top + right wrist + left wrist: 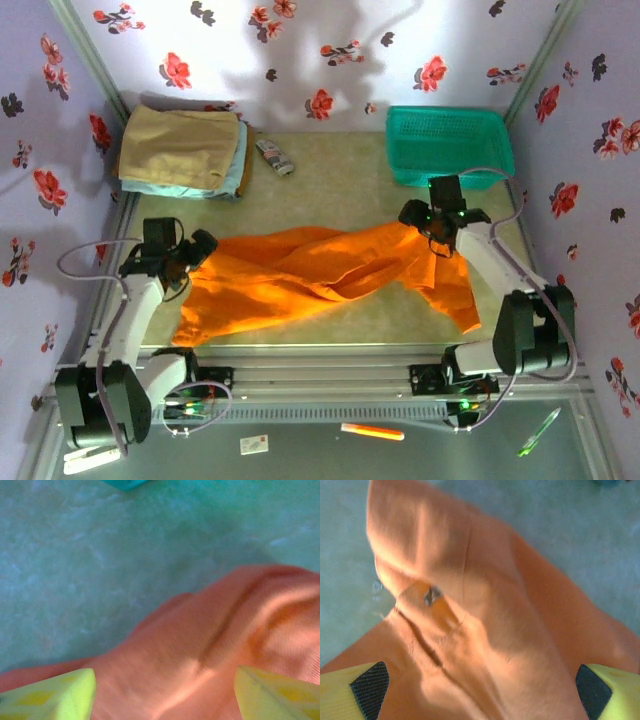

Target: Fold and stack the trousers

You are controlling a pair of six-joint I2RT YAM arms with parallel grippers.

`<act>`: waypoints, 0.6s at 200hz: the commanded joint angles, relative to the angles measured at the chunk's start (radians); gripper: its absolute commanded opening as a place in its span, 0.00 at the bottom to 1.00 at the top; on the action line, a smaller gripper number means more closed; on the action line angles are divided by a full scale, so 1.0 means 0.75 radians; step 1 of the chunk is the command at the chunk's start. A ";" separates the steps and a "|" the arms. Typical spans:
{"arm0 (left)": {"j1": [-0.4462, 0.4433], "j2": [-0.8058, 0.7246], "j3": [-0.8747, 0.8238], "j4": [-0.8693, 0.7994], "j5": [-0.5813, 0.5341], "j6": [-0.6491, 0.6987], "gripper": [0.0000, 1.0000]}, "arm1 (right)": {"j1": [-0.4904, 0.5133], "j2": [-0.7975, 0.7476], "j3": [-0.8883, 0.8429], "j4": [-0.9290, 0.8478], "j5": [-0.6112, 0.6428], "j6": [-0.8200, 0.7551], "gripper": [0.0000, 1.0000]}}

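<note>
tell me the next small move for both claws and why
Probably lower the left claw and right claw to the trousers: each stands open with orange cloth below its fingers, and the trousers lie twisted, unfolded, between them.

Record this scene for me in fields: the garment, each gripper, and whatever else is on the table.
garment: bright orange soft cloth trousers, crumpled and unfolded, stretched across the table between the arms
left arm: left gripper open, orange cloth below its fingers
right arm: right gripper open, orange cloth below its fingers
stack: tan folded garment on top of light blue folded garment, far left
basket: green plastic mesh basket, far right
</note>
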 commanded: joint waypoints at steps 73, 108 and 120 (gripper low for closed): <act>0.218 0.300 0.154 0.163 -0.091 -0.064 0.94 | 0.127 0.131 0.242 0.080 -0.089 0.077 0.66; 0.216 0.229 0.051 0.180 -0.005 -0.059 0.56 | 0.286 0.050 0.277 0.067 0.013 0.035 0.67; 0.216 0.160 0.005 0.170 0.022 -0.071 0.54 | 0.312 0.076 0.322 0.054 0.029 0.012 0.68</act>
